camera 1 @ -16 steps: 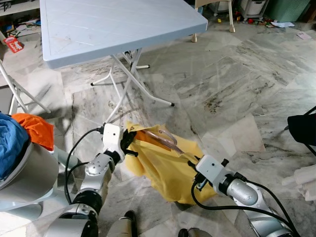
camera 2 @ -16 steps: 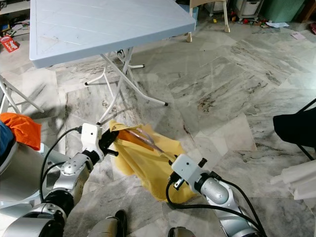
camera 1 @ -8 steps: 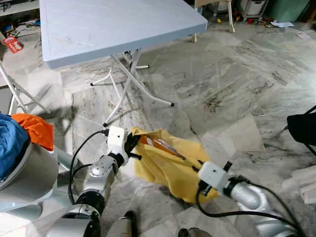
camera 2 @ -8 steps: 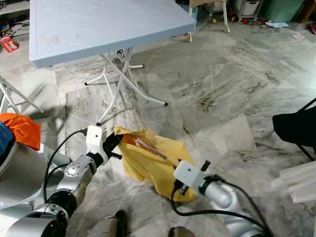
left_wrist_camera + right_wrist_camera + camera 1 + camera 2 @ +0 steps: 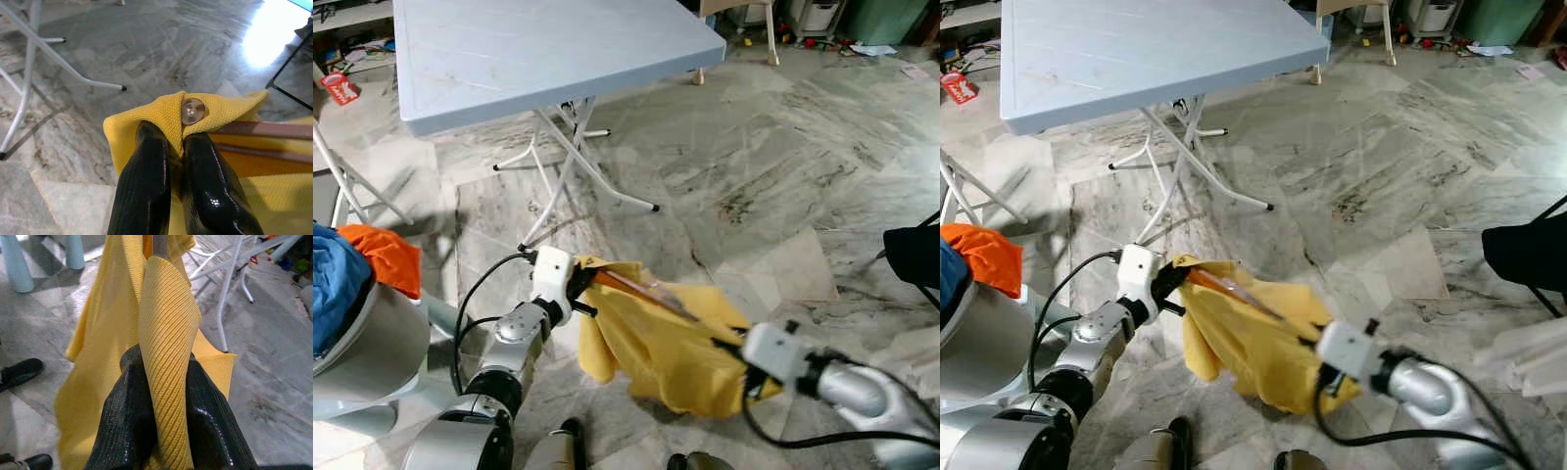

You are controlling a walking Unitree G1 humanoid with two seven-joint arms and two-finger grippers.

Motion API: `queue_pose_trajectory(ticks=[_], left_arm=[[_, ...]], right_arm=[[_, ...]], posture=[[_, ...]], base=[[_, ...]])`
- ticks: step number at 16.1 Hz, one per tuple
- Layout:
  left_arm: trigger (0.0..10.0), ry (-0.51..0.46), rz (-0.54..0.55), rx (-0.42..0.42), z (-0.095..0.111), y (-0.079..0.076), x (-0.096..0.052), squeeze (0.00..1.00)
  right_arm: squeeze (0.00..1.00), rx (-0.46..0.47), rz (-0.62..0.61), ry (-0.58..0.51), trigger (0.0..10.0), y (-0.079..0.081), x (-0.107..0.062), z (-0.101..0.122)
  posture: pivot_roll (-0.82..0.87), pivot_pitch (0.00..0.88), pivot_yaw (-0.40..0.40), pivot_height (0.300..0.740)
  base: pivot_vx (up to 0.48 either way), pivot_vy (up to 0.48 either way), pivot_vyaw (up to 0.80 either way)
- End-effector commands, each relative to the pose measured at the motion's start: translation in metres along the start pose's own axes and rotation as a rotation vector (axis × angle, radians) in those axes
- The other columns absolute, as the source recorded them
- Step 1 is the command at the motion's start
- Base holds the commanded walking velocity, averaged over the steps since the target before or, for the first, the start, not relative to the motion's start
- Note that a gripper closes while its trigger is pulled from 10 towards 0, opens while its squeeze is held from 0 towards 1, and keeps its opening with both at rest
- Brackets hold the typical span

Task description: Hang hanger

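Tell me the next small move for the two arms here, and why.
Probably lift both together: the left tool and right tool each pinch an end of the yellow shirt, stretched along the hanger and hanging low over the floor.

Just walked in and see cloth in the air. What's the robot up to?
It holds a yellow garment stretched between both arms above the marble floor. The left gripper pinches the buttoned edge, the right gripper pinches a ribbed fold. A hanger lies inside the cloth; it isn't hung yet.
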State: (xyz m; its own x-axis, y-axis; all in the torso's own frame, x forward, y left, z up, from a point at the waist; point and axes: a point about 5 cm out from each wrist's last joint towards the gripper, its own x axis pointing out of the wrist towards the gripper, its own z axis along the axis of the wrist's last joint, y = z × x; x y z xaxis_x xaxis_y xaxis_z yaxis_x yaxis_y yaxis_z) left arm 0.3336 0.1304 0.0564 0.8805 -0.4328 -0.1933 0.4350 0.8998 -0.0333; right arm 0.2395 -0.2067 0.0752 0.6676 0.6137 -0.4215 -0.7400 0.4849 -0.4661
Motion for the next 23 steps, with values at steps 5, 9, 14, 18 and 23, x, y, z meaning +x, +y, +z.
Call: queue_pose_trajectory(ticks=[5, 9, 14, 18, 23], left_arm=[[0.0, 0.0, 0.375, -0.002, 0.007, 0.079, -0.036, 0.0], [0.0, -0.045, 0.395, 0.004, 0.019, 0.083, -0.033, 0.0], [0.0, -0.046, 0.433, 0.019, 0.023, 0.092, -0.038, 0.0], [0.0, -0.015, 0.289, 0.051, 0.013, 0.061, -0.023, 0.0], [0.0, -0.046, 0.089, 0.074, -0.001, 0.002, -0.006, 0.0]], right_arm=[[0.0, 0.103, -0.161, 0.162, 10.0, -0.035, -0.065, -0.034], [0.0, 0.047, 0.017, 0.262, 10.0, -0.004, -0.058, -0.049], [0.0, -0.067, -0.002, 0.467, 10.0, -0.01, -0.087, -0.076], [0.0, -0.107, -0.225, 0.428, 10.0, -0.027, -0.058, -0.065], [0.0, -0.07, -0.18, 0.327, 10.0, 0.005, 0.016, -0.039]], posture=[[-0.14, 0.182, 0.051, 0.74], [-0.13, 0.18, 0.046, 0.74], [-0.13, 0.183, 0.048, 0.74], [-0.13, 0.185, 0.042, 0.74], [-0.12, 0.179, 0.026, 0.74]], base=[[0.0, 0.0, 0.0], [0.0, 0.0, 0.0], [0.0, 0.0, 0.0], [0.0, 0.0, 0.0], [0.0, 0.0, 0.0]])
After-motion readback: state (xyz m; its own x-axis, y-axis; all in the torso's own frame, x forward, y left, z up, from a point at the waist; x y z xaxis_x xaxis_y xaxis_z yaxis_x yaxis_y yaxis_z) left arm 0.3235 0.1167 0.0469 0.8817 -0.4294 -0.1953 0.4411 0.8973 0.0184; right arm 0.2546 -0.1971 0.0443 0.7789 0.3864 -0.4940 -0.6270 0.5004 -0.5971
